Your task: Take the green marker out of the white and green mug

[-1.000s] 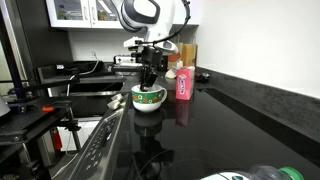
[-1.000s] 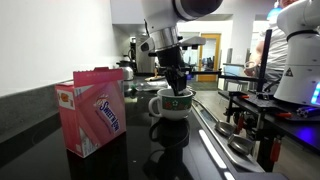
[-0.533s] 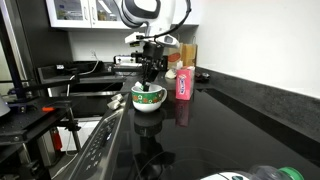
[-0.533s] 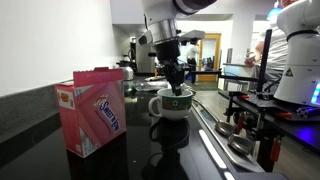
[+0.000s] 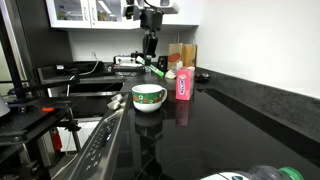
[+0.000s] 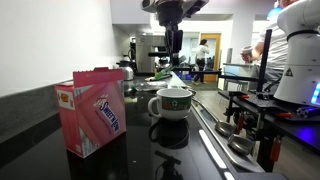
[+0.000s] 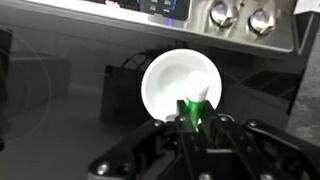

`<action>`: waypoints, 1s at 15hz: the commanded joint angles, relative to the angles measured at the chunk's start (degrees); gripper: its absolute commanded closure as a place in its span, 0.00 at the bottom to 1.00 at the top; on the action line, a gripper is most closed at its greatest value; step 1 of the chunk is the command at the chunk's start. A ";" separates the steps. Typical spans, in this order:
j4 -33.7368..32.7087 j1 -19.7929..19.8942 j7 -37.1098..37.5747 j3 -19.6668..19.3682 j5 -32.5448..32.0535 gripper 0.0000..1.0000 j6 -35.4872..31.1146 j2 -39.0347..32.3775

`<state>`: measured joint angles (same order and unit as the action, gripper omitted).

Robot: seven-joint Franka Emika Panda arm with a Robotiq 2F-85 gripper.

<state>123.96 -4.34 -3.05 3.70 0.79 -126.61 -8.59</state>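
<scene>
The white and green mug (image 5: 148, 96) stands on the black counter; it also shows in the other exterior view (image 6: 173, 103). In the wrist view the mug (image 7: 176, 80) lies straight below me, and its inside looks white. My gripper (image 5: 150, 55) hangs well above the mug in both exterior views (image 6: 172, 58). It is shut on the green marker (image 5: 158, 68), which hangs tilted below the fingers, clear of the mug's rim. The marker (image 7: 192, 106) shows between my fingertips (image 7: 192, 120) in the wrist view.
A pink carton (image 5: 183, 83) stands on the counter beside the mug and looks large in the other exterior view (image 6: 92, 110). A brown box (image 5: 185, 53) stands behind it. A stove front (image 5: 100, 150) borders the counter edge. My own base (image 6: 295, 50) stands off to one side.
My gripper has risen from inside the mug to well above it, lifting the green marker out. The mug has stayed in place.
</scene>
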 commanded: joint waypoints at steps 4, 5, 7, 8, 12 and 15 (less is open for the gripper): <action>6.08 2.93 2.27 -2.71 -1.78 0.95 -11.65 5.94; 6.80 3.55 1.59 -3.30 -2.02 0.95 -14.17 5.52; 8.87 4.69 2.22 -4.64 -2.95 0.95 -21.42 4.05; 10.18 5.10 3.15 -5.48 -5.67 0.95 -25.39 3.36; 12.75 6.13 7.84 -10.23 -14.84 0.95 -32.78 -1.20; 12.79 5.20 12.14 -14.14 -20.20 0.95 -36.20 -5.03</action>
<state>136.82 2.25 3.87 -7.77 -14.77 -159.49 -11.61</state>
